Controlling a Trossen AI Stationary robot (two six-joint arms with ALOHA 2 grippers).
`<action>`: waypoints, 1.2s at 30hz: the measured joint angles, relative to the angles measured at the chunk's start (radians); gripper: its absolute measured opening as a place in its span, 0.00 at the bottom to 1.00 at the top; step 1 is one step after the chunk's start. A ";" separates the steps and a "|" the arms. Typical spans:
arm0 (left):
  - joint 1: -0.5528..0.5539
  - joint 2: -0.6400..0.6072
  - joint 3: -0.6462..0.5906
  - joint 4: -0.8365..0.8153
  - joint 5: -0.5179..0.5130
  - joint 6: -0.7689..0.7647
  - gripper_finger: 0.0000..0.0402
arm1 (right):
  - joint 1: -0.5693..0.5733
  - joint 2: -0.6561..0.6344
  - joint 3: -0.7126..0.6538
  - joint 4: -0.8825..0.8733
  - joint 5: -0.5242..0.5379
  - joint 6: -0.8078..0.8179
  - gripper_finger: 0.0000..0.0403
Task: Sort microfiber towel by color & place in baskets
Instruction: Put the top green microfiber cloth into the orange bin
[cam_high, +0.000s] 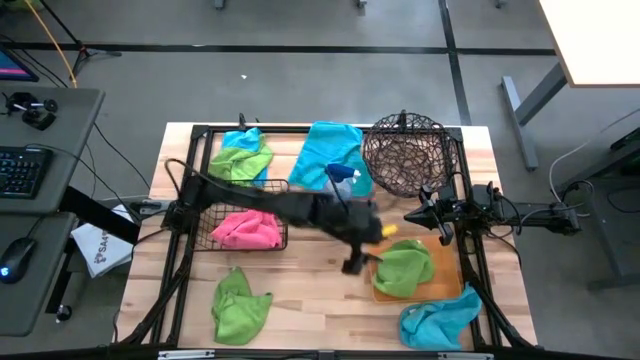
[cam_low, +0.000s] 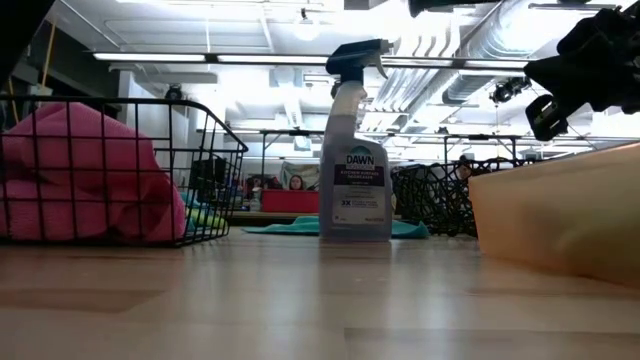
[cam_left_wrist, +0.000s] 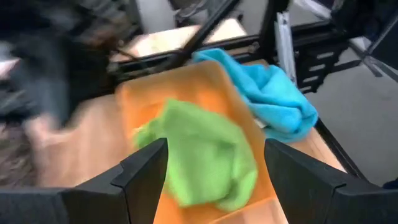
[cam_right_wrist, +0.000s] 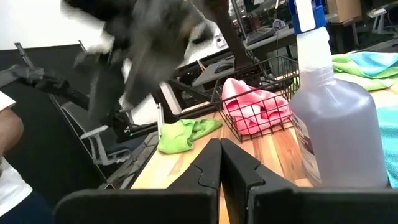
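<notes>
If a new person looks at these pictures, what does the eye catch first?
Probably the bright towels: a pink towel in the black basket and a green towel on the orange tray, under the open left gripper. Next, the spray bottle standing mid-table.

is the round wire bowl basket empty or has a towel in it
Empty. The high view shows only bare table through the mesh of the round wire bowl basket; no towel inside.

Towel (cam_high: 403, 270) in tray (cam_high: 443, 262)
</notes>
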 joint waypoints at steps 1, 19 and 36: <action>0.015 -0.029 -0.004 -0.058 0.016 -0.020 0.63 | 0.000 0.002 0.000 0.001 0.000 0.000 0.00; 0.069 -0.774 -0.802 0.160 -0.303 -0.564 0.56 | 0.000 0.012 0.000 0.001 0.001 0.000 0.00; 0.866 -0.886 -0.872 -0.598 -0.366 -0.478 0.48 | 0.000 0.015 0.000 0.000 0.001 0.000 0.00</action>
